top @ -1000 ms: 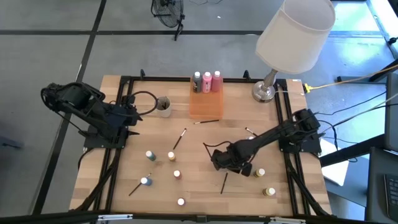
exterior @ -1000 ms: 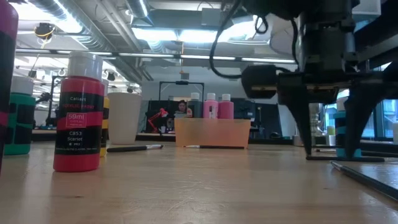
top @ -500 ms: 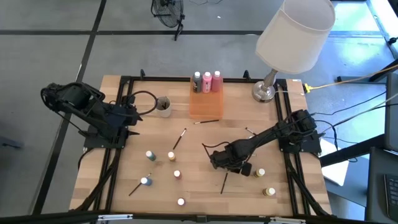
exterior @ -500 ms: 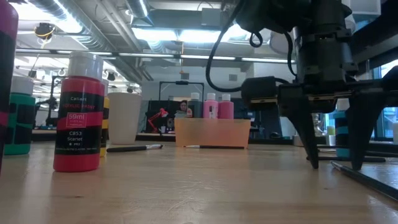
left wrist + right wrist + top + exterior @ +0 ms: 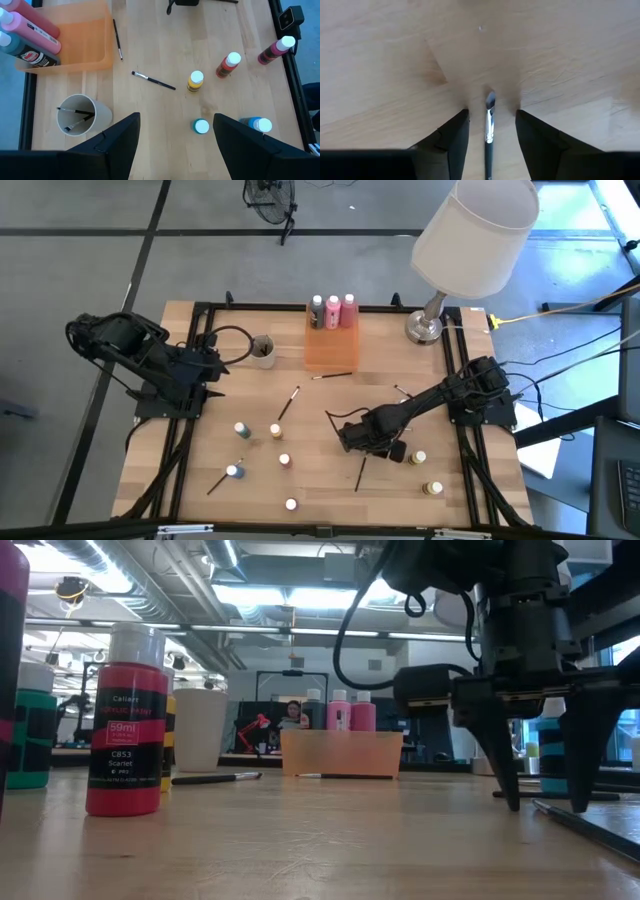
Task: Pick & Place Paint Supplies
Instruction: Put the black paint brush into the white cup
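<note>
I have the right hand (image 5: 362, 448) low over the counter (image 5: 320, 480), toward its near right part. Its fingers (image 5: 447, 135) stand apart with tips down at the wood, one on each side of a thin dark paintbrush (image 5: 489, 125); I see a gap on both sides, so nothing is gripped. In the low view the two fingertips (image 5: 512, 802) reach the counter surface.

The left hand (image 5: 205, 365) waits near the far left edge with its fingers wide apart and holding nothing.

Three squeeze bottles (image 5: 333, 311) stand in the orange tray (image 5: 330, 352) at the far edge. Beside the tray the white cup (image 5: 82, 117) holds two brushes. Two more brushes (image 5: 289, 402) lie loose near the tray. Small white-capped paint pots (image 5: 275, 431) are scattered over the near left part, and two others (image 5: 432, 489) sit near the near right corner.
</note>
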Robot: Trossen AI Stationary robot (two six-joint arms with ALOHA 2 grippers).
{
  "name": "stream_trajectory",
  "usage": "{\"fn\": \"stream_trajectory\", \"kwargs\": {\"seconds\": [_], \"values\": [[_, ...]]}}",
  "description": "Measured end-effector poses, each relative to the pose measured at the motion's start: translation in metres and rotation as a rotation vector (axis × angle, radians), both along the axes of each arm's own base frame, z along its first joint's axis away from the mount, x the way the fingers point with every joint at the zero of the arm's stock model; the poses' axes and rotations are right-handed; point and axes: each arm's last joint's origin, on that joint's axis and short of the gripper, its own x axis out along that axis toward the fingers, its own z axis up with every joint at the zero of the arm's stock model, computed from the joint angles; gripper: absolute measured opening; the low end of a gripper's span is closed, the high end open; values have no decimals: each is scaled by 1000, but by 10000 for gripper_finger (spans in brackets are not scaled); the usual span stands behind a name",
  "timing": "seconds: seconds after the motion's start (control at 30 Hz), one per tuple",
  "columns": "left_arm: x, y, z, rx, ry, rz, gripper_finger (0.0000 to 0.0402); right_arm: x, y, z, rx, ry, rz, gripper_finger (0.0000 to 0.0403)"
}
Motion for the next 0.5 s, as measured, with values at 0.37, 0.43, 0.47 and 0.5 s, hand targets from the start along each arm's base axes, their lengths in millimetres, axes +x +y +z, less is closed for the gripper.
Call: {"fn": "stream_trajectory", "kwargs": {"seconds": [0.37, 0.43, 0.47, 0.5], "values": [[0, 0, 0, 0, 0, 0, 249, -2, -1, -1, -6, 13, 14, 107], [0, 0, 0, 0, 0, 0, 249, -2, -1, -1, -6, 13, 14, 104], [0, 0, 0, 0, 0, 0, 249, -2, -1, -1, -6, 14, 14, 104], [0, 0, 0, 0, 0, 0, 249, -2, -1, -1, -6, 14, 14, 104]]}}
